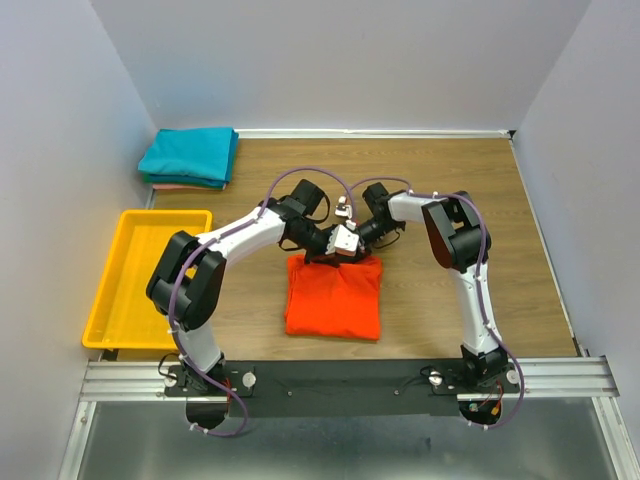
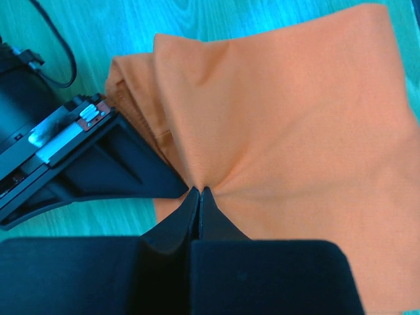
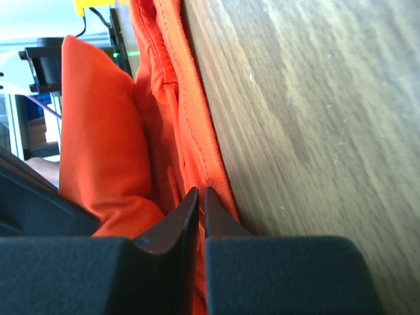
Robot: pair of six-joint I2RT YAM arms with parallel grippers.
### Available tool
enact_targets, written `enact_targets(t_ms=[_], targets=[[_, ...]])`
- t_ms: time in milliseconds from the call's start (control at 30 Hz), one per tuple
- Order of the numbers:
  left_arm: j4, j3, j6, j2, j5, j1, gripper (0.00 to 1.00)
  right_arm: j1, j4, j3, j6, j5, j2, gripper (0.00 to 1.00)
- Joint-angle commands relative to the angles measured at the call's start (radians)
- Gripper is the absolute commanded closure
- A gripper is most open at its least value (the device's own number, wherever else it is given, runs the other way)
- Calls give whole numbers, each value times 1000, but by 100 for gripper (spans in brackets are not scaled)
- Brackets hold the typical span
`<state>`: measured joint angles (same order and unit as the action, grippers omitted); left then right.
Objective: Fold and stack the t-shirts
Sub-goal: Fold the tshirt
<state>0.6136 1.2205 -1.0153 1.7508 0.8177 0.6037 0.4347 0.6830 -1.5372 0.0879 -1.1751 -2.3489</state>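
**Overhead view.** You are looking down at a wooden tabletop (image 1: 450, 180) on which the orange-red t-shirt (image 1: 333, 297) is lying near the middle, folded into a rough rectangle, closer to the arm bases than to the far wall. Both arms are reaching inward and meeting over the shirt's far edge. Your left end effector (image 1: 338, 255) is coming in from the left and your right end effector (image 1: 362, 238) from the right, the two just beside each other. In the far left corner, a folded teal t-shirt (image 1: 190, 153) is resting on top of a pale pink t-shirt (image 1: 182, 186), of which only a thin edge is showing. A yellow plastic tray (image 1: 100, 300) is sitting at the left edge, well apart from the orange-red shirt.

**Left wrist view.** Your left end effector (image 2: 199, 191) is pressing its fingers together on the orange-red t-shirt (image 2: 295, 118). Creases are fanning out from the pinch point, and the right end effector's black body (image 2: 98, 164) is touching the cloth just to the left.

**Right wrist view.** Your right end effector (image 3: 199, 191) is holding its fingers almost together, with only a thin slit between them. It is pinching the hemmed edge of the orange-red t-shirt (image 3: 98, 131), where the cloth is meeting the tabletop (image 3: 315, 118).
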Motion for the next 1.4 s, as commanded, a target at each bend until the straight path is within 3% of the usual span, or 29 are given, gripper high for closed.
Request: enact_targets(t_ms=[0,633,1167,1267,1367], targets=[[-32,13,1,-43,-38,2,100,4,-2,40,56,6,-26,86],[-74,83,-17,-13,-66,-35,100,4,-2,78,85,11,-12,86],[-311,-61,27,-43,-147,-44,100,4,1,51,75,37,2,86],[-337,-78,40,-60,-175,-47,75,6,7,28,76,74,26,83],[-328,-87,55,-114,-173,-61,61,4,16,0,76,147,51,80]])
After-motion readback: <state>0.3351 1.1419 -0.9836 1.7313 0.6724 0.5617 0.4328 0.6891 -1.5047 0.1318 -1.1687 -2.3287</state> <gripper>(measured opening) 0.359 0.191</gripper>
